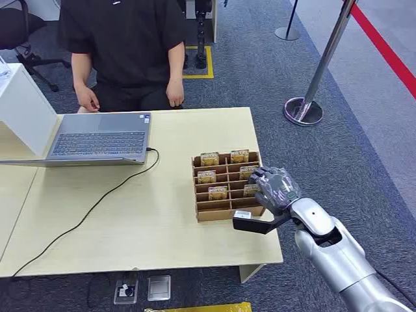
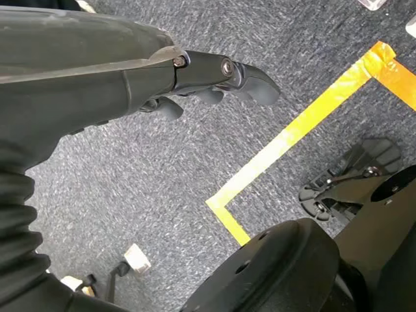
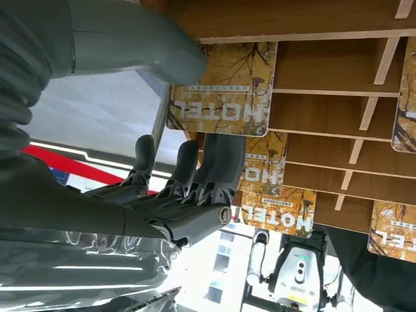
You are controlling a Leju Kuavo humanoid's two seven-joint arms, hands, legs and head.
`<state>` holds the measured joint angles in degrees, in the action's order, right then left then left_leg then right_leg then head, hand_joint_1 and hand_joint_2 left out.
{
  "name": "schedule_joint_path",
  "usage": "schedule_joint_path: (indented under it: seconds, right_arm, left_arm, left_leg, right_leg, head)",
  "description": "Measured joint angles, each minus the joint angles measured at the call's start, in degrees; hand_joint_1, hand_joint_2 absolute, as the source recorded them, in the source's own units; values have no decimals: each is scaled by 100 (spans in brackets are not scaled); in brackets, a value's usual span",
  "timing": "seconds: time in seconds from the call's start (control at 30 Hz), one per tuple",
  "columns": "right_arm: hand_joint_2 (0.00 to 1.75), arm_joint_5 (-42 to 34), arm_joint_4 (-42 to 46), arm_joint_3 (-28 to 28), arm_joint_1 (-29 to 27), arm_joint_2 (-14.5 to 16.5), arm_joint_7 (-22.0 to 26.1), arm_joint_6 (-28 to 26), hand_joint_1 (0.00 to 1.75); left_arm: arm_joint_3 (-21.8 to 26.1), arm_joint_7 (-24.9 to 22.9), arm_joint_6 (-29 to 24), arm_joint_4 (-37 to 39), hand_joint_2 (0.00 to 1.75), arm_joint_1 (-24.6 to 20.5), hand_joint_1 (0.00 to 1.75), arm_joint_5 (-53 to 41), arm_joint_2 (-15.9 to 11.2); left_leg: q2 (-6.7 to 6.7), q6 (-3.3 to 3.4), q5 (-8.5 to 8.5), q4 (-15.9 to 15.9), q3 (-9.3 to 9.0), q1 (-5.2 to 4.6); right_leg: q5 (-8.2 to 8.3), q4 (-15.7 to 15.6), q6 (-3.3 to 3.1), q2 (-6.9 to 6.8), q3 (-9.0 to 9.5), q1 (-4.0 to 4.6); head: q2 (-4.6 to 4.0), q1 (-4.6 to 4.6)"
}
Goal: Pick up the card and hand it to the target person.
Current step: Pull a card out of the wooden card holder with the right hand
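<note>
Open grey laptop upper left of frame on the light wood bench, black cable trailing from its right side down to lower left. White box at far left. Chrome stanchion upper right (red belt running off it). Floor outlet plates bottom centre, yellow floor tape top centre.

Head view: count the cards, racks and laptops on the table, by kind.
Cards: 6 showing
Card rack: 1
Laptop: 1
Total: 8
</note>
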<state>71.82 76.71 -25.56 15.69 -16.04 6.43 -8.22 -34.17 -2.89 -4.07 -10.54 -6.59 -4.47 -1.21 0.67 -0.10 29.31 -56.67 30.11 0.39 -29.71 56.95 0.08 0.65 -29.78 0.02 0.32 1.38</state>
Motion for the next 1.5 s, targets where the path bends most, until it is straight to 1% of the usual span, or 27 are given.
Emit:
schedule_joint_path:
  seconds: [0.03, 0.07, 0.1, 0.13, 0.23, 0.37, 0.5, 0.6, 0.9, 1.17, 1.27, 1.33, 1.43, 1.5]
  right_arm:
    - [175, 1, 0, 0, 0, -1, -1, 0, 148]
    - [175, 1, 1, 2, 0, -1, -4, -1, 154]
    - [175, 2, 2, 5, 1, -2, -7, -1, 170]
    - [175, 2, 3, 8, 2, -5, -9, -4, 175]
    - [175, 2, 15, 12, -5, -13, -10, -15, 175]
    - [175, 4, 56, 33, -58, -15, -12, -45, 175]
    - [175, 9, 82, 64, -108, -14, 21, -99, 175]
    - [175, 11, 86, 86, -118, -6, 64, -129, 175]
    - [175, -27, 97, 113, -120, 56, 200, -179, 175]
    - [175, -468, 222, 166, -121, 139, 484, -511, 175]
    - [175, -604, 310, 212, -113, 210, 572, -857, 175]
    - [175, -735, 391, 270, -91, 298, 648, -1279, 175]
    - [175, -1034, 537, 373, -32, 495, 840, -2049, 175]
    - [175, -1219, 611, 427, 47, 641, 944, -2351, 175]
  left_arm:
    - [0, 0, 0, -1, 0, 0, 0, -3, 0]
    - [-1, 0, 0, -1, 0, 0, 0, -5, -1]
    - [-1, 0, 1, -1, 0, -1, 0, -8, 0]
    - [0, 0, 2, -1, 0, 0, 0, -11, 0]
    - [1, 5, 5, -1, 0, -4, 0, -16, -1]
    - [-1, 141, -182, -1, 175, -6, 0, -103, 0]
    - [-1, 189, -456, 0, 175, -13, 0, -203, -1]
    - [-1, 208, -566, -2, 175, -14, 0, -220, -1]
    - [-2, 229, -743, 0, 175, -14, 0, -311, -1]
    - [10, 350, -803, -2, 175, -16, 0, -309, 0]
    - [15, 348, -773, -2, 175, -18, 0, -309, 1]
    - [16, 339, -729, -2, 175, -21, 0, -313, 1]
    - [14, 321, -699, 0, 175, -17, 0, -325, 10]
    - [14, 314, -704, -1, 175, -15, 0, -335, 20]
  left_leg:
    - [0, 0, 0, 0, 0, 0]
    - [0, 0, 0, 0, 0, 0]
    - [0, 0, 0, 0, 0, 0]
    - [0, 0, 0, 0, -1, 0]
    - [0, 0, 0, 0, -2, 0]
    - [-1, 0, 0, 0, -3, 0]
    - [-2, 0, -1, 0, -3, 0]
    - [-2, 0, -1, 0, -4, 0]
    - [-2, 0, -1, 0, -3, 0]
    - [-2, 0, -1, 0, -1, 0]
    - [-2, 0, -1, 0, 0, 0]
    - [-2, 0, -1, 0, 0, 0]
    - [-2, 0, -2, 0, 0, 0]
    - [-3, -1, -2, 0, -1, 0]
  right_leg:
    - [0, 0, 0, 0, 0, 0]
    - [0, 0, 0, 0, 0, 0]
    - [0, 0, 0, 0, 0, 0]
    - [0, 0, 0, 0, 1, 0]
    - [0, 0, 0, 0, 1, 0]
    - [0, 0, 0, 0, 2, 0]
    - [3, 0, -3, 0, 2, 0]
    - [3, 0, -3, 0, 2, 0]
    - [3, 0, -3, 0, 2, 0]
    - [3, 0, -3, 0, 1, 0]
    - [3, 1, -3, 0, 1, 0]
    - [3, 1, -3, 0, 1, 0]
    - [3, 3, -3, 1, 1, 0]
    - [3, 4, -3, 1, 1, 0]
  head:
    - [0, -1]
    - [1, -1]
    - [0, -2]
    - [1, -1]
    - [0, 0]
    - [0, 3]
    - [0, 1]
    - [0, 1]
    - [1, 1]
    - [0, 2]
    - [0, 3]
    - [0, 1]
    - [-1, 3]
    - [-1, 2]
